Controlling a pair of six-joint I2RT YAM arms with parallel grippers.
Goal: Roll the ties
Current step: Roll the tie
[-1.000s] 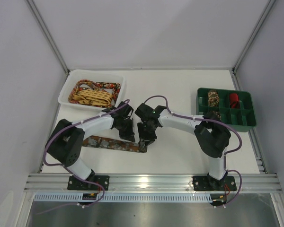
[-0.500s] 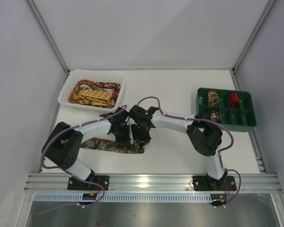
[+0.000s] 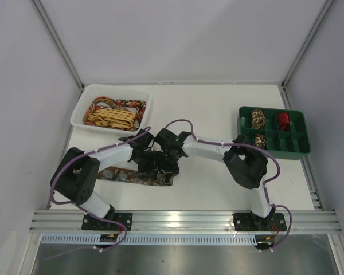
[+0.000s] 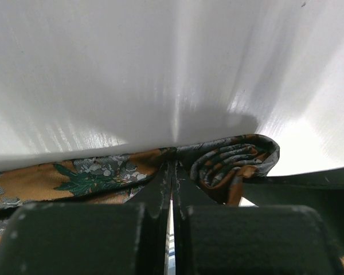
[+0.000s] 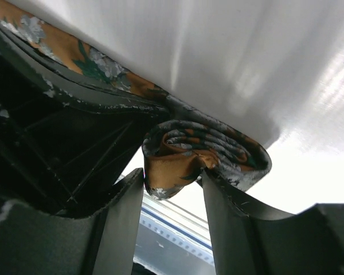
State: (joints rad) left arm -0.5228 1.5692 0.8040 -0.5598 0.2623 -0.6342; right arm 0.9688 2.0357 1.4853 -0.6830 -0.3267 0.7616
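The right gripper (image 5: 172,179) is seen with its jaws parted on either side of the rolled end (image 5: 212,146) of the brown-and-orange tie (image 4: 97,179). Whether the coil is pressed or merely straddled cannot be told; the placement is judged to keep the roll from springing loose. The left gripper (image 4: 172,172) is clenched, its tips set against the cloth just left of the coil, apparently to pin the flat strip. The strip is laid out to the left along the near part of the table (image 3: 218,109). Unrolled ties (image 3: 112,117) are kept in the white tray (image 3: 80,114) at far left, and finished rolls (image 3: 258,119) in the green organiser (image 3: 301,152) at far right.
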